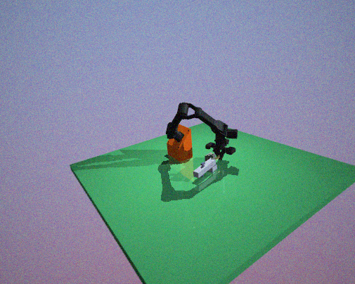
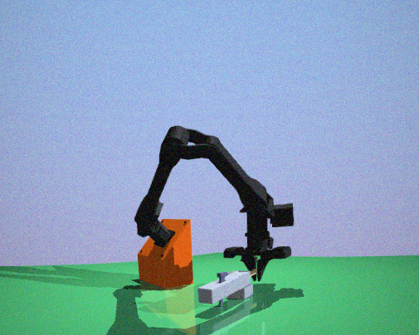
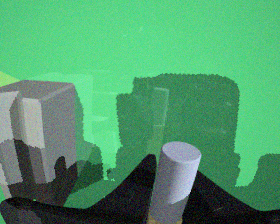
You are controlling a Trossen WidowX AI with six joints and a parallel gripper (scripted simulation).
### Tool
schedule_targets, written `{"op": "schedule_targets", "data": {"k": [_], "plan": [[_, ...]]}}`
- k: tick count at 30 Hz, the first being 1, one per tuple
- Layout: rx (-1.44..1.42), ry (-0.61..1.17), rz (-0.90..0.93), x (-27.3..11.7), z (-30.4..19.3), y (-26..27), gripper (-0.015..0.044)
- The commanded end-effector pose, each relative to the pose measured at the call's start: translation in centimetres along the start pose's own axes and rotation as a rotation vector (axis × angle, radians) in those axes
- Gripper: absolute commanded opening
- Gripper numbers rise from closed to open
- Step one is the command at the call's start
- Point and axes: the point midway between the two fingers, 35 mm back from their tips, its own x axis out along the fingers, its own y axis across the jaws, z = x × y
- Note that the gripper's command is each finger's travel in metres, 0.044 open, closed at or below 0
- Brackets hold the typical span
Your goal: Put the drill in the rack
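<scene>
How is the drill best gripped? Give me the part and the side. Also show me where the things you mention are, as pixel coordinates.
By the short end of the drill (image 1: 218,158) (image 2: 253,273) (image 3: 180,185) that juts from the end of the pale block (image 1: 204,169) (image 2: 224,285), I'd say, coming from above with one finger on each flank. That end is round and lies roughly level, leaving its sides exposed. The gripper (image 1: 220,159) (image 2: 258,279) (image 3: 163,163) is shut on it that way.
</scene>
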Motion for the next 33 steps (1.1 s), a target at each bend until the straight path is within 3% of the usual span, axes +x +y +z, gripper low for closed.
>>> {"op": "schedule_targets", "data": {"k": [1, 33], "plan": [[0.008, -0.004, -0.005, -0.2, 0.6, -0.3, 0.0000], [0.008, -0.007, -0.006, -1.1, 3.7, -0.1, 0.0000]]}}
